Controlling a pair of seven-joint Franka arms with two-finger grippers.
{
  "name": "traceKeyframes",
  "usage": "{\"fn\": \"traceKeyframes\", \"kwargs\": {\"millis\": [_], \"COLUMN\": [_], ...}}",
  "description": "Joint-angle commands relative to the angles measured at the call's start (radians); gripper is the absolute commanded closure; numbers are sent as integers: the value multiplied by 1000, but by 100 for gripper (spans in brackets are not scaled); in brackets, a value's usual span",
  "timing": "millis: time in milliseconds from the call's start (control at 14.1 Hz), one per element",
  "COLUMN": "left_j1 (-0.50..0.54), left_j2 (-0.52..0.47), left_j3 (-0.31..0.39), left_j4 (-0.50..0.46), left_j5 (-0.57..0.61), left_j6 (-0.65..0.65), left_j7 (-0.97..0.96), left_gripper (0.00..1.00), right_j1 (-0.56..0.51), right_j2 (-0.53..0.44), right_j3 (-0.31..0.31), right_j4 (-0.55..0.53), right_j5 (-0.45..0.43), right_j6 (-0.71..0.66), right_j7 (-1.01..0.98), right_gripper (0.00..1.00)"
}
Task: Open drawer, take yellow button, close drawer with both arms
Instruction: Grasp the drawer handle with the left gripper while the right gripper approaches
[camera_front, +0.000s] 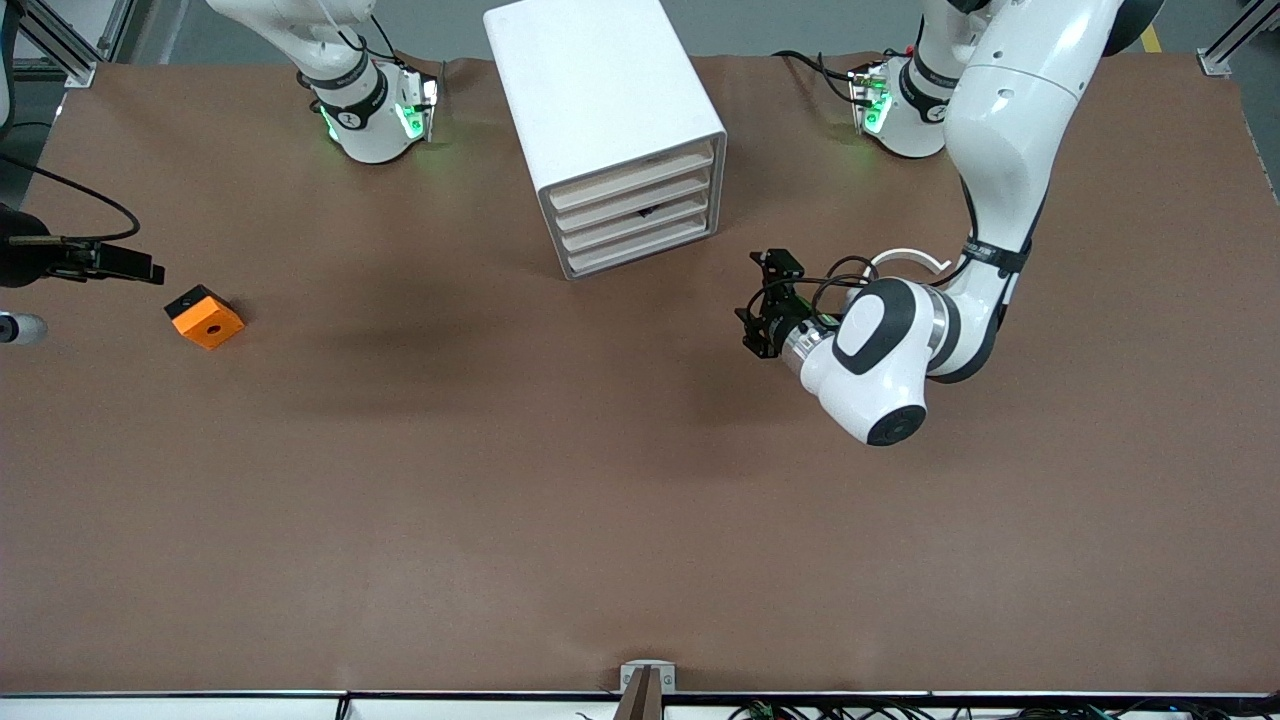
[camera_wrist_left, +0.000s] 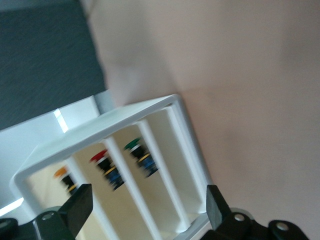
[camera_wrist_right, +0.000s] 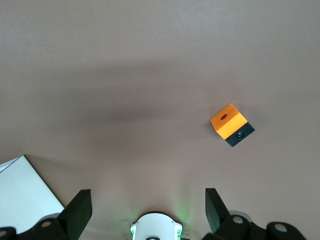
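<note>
The white cabinet (camera_front: 610, 120) stands between the two arm bases with all four drawers pushed in. The drawer (camera_front: 632, 175) is its uppermost one. In the left wrist view the button (camera_wrist_left: 64, 176), with an orange cap and black body, shows inside the drawer (camera_wrist_left: 45, 190). My left gripper (camera_front: 765, 300) hangs over the table in front of the drawers, apart from them. In the left wrist view the left gripper (camera_wrist_left: 147, 195) is open and empty. My right gripper (camera_wrist_right: 147, 197) waits open and empty high over its own arm's base (camera_wrist_right: 155, 227); the front view shows it at the left edge.
An orange square block (camera_front: 205, 316) with a hole lies toward the right arm's end of the table, and the block (camera_wrist_right: 231, 124) also shows in the right wrist view. Red-capped (camera_wrist_left: 100, 157) and green-capped (camera_wrist_left: 132, 145) buttons sit in the two drawers below. My right gripper (camera_front: 80, 260) juts in beside the block.
</note>
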Motion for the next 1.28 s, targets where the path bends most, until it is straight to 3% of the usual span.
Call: {"fn": "traceKeyframes", "kwargs": {"millis": [0,426,497,781,1207], "left_j1": [4,-2,-5,-14,-99], "left_j2": [32,63,66,78,89], "left_j3": [-2,-4,-4,-17,-17], "left_j4": [29,30,30,32,24], "left_j5": [-103,-207,-224,-259,-255], "left_j6": [-103,-192,-194,-194,-201], "left_j7": [-107,-270,-295,-327,-338], "left_gripper": [0,0,19,32,32], "right_j1": [-22,-35,-33,-12,190], "right_j2": [10,11,10,3,2], "right_j3": [10,10,10,18,18], "right_j4": [26,19,19,17,17], "right_j5": [26,29,30,65,68], "right_j6": [-10,18,16,10,50], "right_j7": [6,14,52,263,618], "right_gripper": [0,0,0,0,0]}}
